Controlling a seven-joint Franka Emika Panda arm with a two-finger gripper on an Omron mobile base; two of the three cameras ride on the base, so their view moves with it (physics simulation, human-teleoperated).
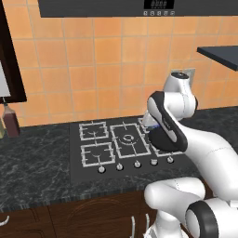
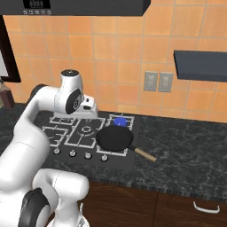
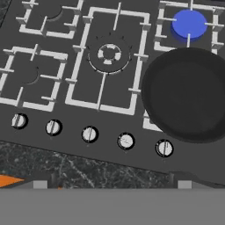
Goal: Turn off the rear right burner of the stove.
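Knobs (image 3: 89,134), five small round silver ones, line the stove's (image 3: 132,127) front edge just under my hand. Rear right burner (image 3: 189,23) burns blue behind the black pan (image 3: 186,94). I'm hovering, picking a knob; next I must descend and twist it. My gripper holds nothing; its opening I cannot tell.

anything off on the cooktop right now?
Yes: the rear right burner shows a blue flame with nothing on it, while the black frying pan sits on the unlit front right grate. One knob, fourth from the left, is turned at a different angle from the others.
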